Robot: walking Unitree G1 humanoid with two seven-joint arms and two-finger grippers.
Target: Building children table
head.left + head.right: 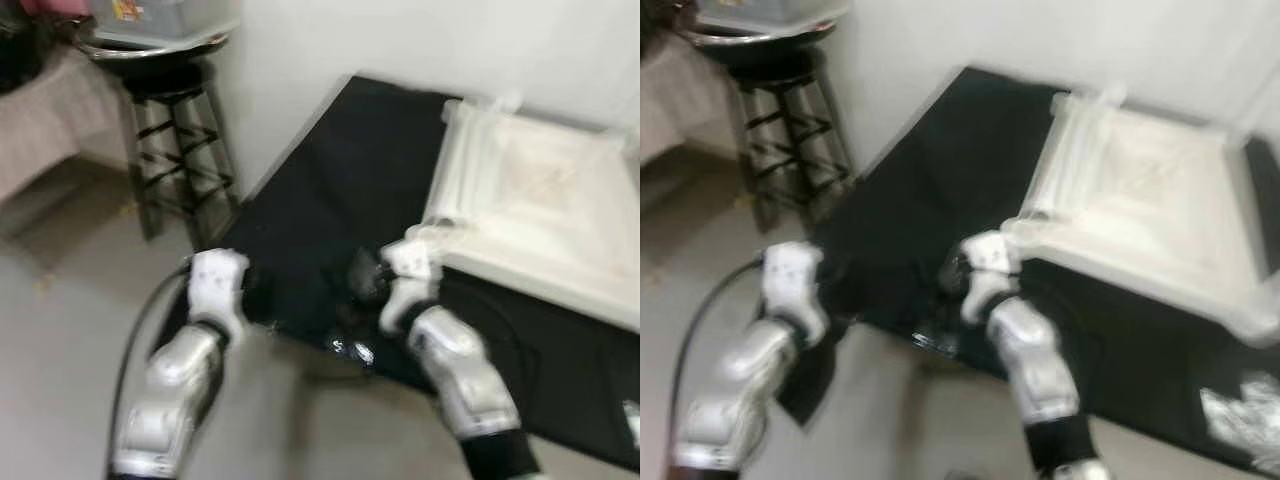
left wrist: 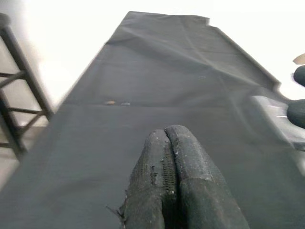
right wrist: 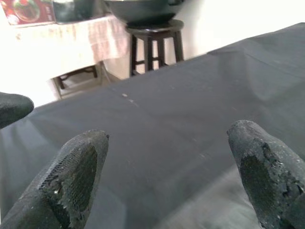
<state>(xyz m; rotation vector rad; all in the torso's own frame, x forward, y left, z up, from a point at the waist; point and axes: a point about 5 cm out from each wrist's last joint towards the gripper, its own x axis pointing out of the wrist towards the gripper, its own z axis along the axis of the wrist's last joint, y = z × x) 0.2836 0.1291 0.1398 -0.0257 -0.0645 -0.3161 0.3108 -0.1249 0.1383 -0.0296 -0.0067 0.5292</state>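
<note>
A white square table top (image 1: 540, 200) lies on a black cloth (image 1: 340, 170) spread over a table, its raised rim facing up. My right gripper (image 3: 169, 136) is open, low over the cloth, close to the near left corner of the table top (image 1: 420, 240). Its fingers (image 3: 76, 171) hold nothing. My left gripper (image 2: 165, 131) is shut, fingers pressed together, above the cloth's near left edge (image 1: 250, 300). The head views are blurred.
A dark stool (image 1: 175, 130) carrying a metal basin (image 1: 150, 45) stands at the back left by the white wall. A cloth-covered table (image 1: 40, 120) is further left. A shiny plastic bag (image 1: 1240, 410) lies on the cloth at the right. Grey floor (image 1: 70, 300) spreads to the left.
</note>
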